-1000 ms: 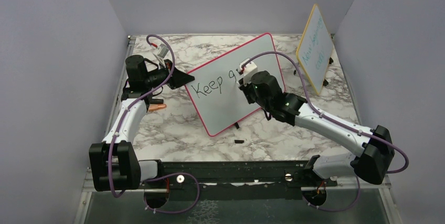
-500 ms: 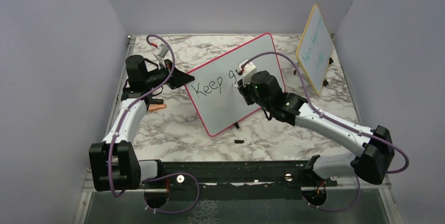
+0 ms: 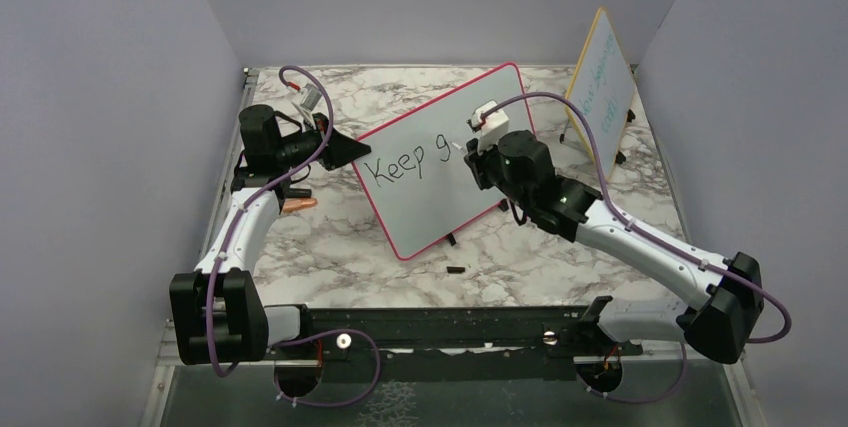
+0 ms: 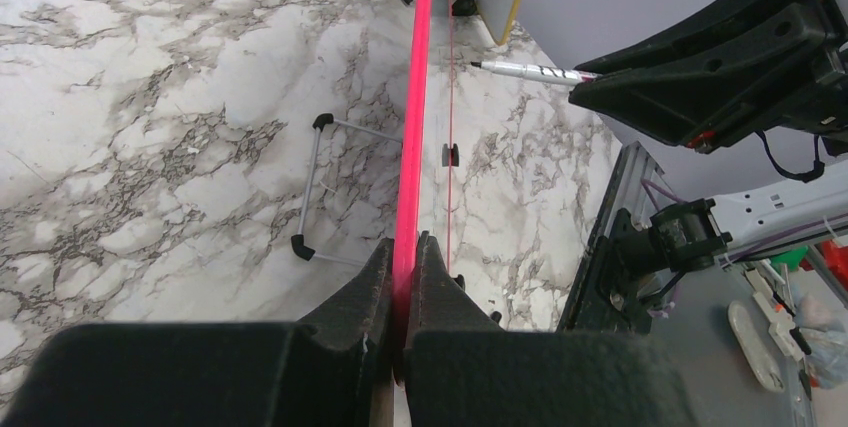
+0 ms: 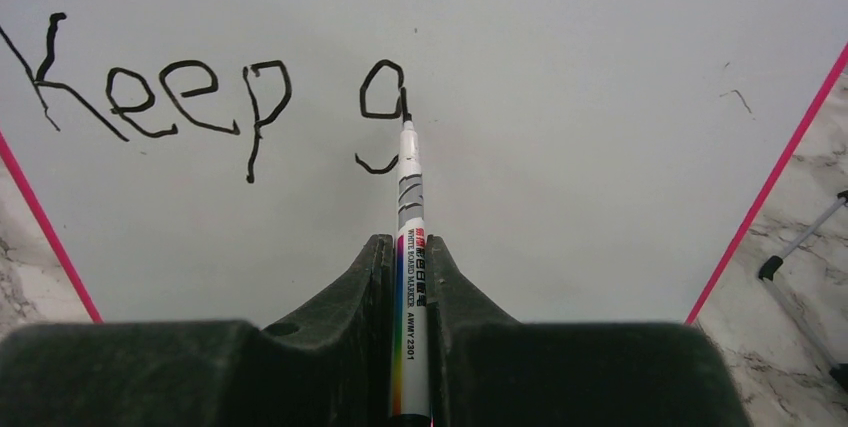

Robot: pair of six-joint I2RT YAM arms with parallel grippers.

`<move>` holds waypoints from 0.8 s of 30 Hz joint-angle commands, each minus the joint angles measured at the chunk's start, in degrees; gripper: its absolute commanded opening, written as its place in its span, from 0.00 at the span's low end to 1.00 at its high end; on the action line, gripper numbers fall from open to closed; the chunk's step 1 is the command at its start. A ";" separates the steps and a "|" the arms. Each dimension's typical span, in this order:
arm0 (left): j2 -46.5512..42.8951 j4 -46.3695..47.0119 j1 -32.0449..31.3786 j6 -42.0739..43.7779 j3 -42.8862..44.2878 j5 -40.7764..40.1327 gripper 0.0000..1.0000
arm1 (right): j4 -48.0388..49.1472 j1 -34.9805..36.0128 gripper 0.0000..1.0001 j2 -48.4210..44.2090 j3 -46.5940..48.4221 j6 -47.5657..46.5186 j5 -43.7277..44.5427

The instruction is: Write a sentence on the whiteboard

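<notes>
- Top external view: the whiteboard (image 3: 430, 207) stands tilted on its small black feet in the middle of the marbled surface (image 3: 330, 237). A yellow-framed board (image 3: 600, 87) is propped behind it to the right.
- Left tool (image 4: 405, 247) is clenched on the whiteboard's pink-red frame at its left edge.
- Right tool (image 5: 409, 247) is grasping a marker (image 5: 409, 187), jaws pinched on the barrel.
- The marker tip is lifted off the board, beside the "g".
- The sentence (image 5: 160, 97) reads "Keep g" in black, across the board's upper part.
</notes>
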 commanded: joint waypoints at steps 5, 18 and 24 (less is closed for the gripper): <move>1.37 -4.32 -1.05 5.14 -0.34 -2.55 0.00 | 5.18 -2.29 0.00 0.29 -0.57 0.67 0.39; 1.56 -4.37 -1.05 5.12 -0.23 -2.48 0.00 | 6.78 -3.11 0.01 2.99 0.78 0.55 -1.41; 1.65 -4.40 -1.05 5.15 -0.16 -2.52 0.00 | 7.51 -3.44 0.00 3.42 0.79 0.67 -1.50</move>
